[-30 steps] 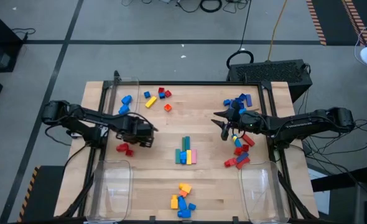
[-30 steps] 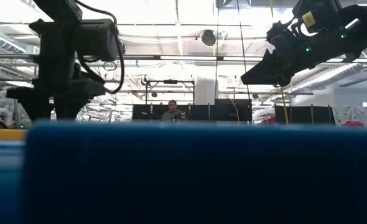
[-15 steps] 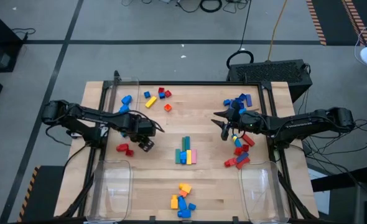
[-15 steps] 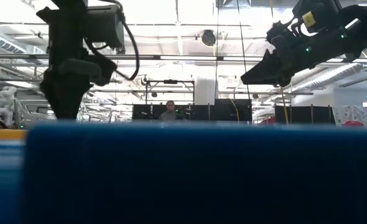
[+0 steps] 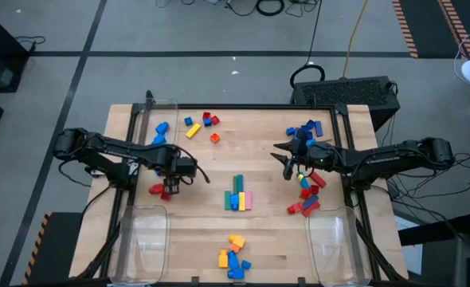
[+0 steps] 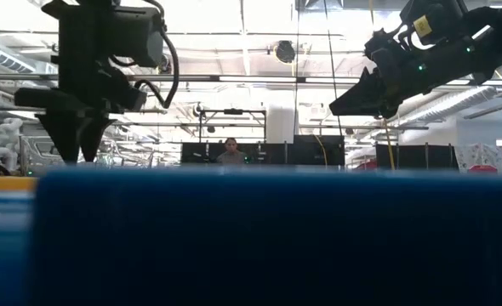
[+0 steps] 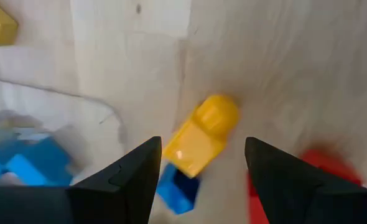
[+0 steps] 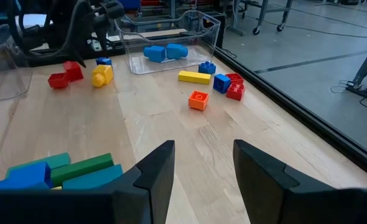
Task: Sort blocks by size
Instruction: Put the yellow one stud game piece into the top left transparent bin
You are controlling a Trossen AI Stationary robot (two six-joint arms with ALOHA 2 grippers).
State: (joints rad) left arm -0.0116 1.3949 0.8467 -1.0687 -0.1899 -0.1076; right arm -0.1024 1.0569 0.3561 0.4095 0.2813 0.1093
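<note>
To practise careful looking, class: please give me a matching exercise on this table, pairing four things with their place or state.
Things:
1. left hand
2. right hand
3. clear bin at the high view's top left
4. green bar

States:
A. holds blue blocks
B. lies in the row at the table's middle
C. open above a yellow block
D. open and empty

Pairs: 1-C, 2-D, 3-A, 4-B

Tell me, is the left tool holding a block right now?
No, the left tool is open and empty above a yellow block lying on the table.
</note>
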